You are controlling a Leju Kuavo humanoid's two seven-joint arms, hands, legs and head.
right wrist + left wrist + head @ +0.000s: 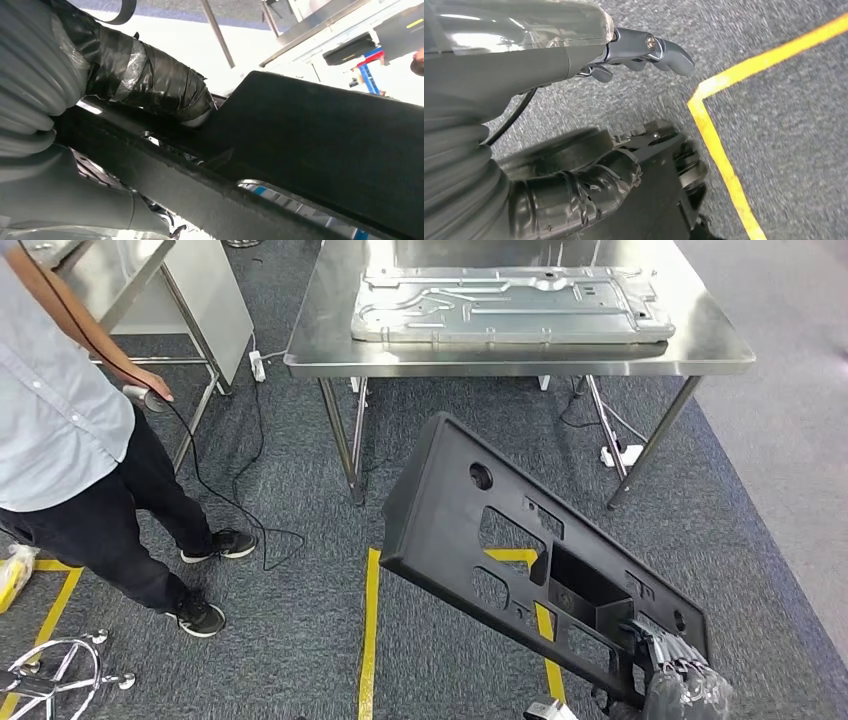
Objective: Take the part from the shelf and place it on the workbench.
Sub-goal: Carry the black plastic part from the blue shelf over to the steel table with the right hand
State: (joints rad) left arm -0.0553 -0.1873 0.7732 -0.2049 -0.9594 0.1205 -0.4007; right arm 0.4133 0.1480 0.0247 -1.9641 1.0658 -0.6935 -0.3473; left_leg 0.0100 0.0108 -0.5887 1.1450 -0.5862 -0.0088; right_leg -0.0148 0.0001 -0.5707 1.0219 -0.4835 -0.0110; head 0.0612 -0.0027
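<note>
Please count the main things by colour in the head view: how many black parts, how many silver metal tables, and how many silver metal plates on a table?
Black parts: 1, the black part held by the right robot hand
Silver metal tables: 2, the workbench and a side table
Silver metal plates: 1, the metal plate on the workbench
Total: 4

Black part (pixel 520 540) with cut-outs, held by grey right hand (pixel 680 680) wrapped in black tape. Silver steel workbench (pixel 320 340) carries a pale grey metal panel (pixel 510 305); below the workbench, dark grey speckled carpet (pixel 300 480) with yellow tape lines (pixel 370 630). Person (pixel 60 430) left of workbench: light blue shirt, black trousers.
</note>
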